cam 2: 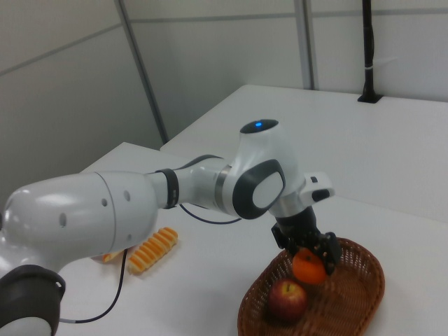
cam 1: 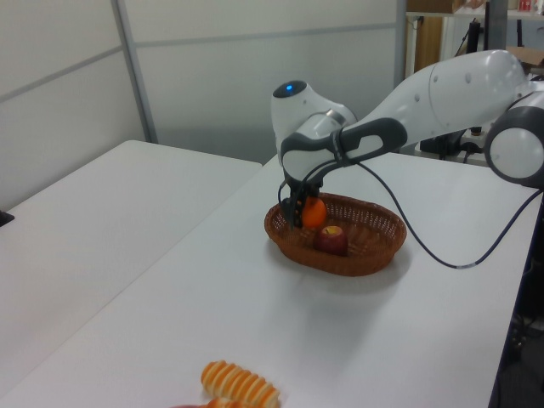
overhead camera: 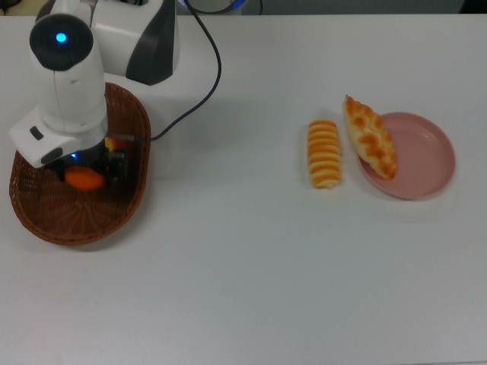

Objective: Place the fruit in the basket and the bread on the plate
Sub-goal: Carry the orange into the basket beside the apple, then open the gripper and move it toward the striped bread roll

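My gripper [overhead camera: 85,173] is shut on the orange mandarin [overhead camera: 84,179] and holds it just above the inside of the brown wicker basket [overhead camera: 76,236]. In the left view the mandarin [cam 1: 314,213] hangs over the red apple [cam 1: 331,240], which lies in the basket [cam 1: 357,259]. The right view shows the same: mandarin [cam 2: 308,267] above apple [cam 2: 288,299]. In the top view the arm hides most of the apple. The striped roll [overhead camera: 325,153] lies on the table left of the pink plate [overhead camera: 422,156]. The braided loaf [overhead camera: 370,135] rests across the plate's left rim.
The arm's black cable [overhead camera: 205,68] trails over the table from the basket's right side toward the top view's upper edge. The white table [overhead camera: 243,266] stretches between the basket and the bread.
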{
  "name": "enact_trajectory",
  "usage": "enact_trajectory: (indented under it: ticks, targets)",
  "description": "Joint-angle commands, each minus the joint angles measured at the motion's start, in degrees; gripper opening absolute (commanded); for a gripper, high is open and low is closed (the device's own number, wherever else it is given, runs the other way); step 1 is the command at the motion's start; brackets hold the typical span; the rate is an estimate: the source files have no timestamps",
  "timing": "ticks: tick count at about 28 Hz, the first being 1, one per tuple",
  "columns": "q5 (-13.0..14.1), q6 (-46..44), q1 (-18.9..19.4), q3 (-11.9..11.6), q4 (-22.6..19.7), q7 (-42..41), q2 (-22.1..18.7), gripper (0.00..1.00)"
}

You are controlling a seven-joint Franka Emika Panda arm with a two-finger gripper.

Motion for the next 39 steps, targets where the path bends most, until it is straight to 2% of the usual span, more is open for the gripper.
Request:
enact_trajectory:
  ticks: [1, 2, 3, 4, 5, 9, 14, 19, 25, 30, 39]
  targets:
    - [0.1, 0.8, 0.5, 0.2, -1.4, -0.1, -0.7, 0.32]
    - [0.2, 0.7, 0.5, 0.2, -1.4, -0.1, -0.7, 0.40]
    - [0.3, 0.6, 0.4, 0.2, -1.4, 0.1, -0.7, 0.54]
    - [0.7, 0.4, 0.5, 0.3, -1.4, 0.3, -0.7, 0.90]
    - [0.8, 0.4, 0.5, 0.3, -1.5, 0.4, -0.7, 1.00]
    - [1.3, 0.2, 0.5, 0.6, -1.8, 0.3, -1.4, 1.00]
    - [4.2, 0.1, 1.7, 0.9, -1.5, 0.5, -2.4, 1.00]
    - [6.3, -4.0, 6.2, 1.0, -1.4, 0.6, -3.9, 1.00]
    - [7.7, -9.3, 15.8, 1.0, -1.4, 0.9, -4.4, 1.00]
    - [8.5, -11.5, 21.9, 1.0, -1.9, 0.5, -4.0, 1.00]
    - [9.3, -13.0, 28.0, 1.8, -2.0, -0.6, -2.7, 1.00]
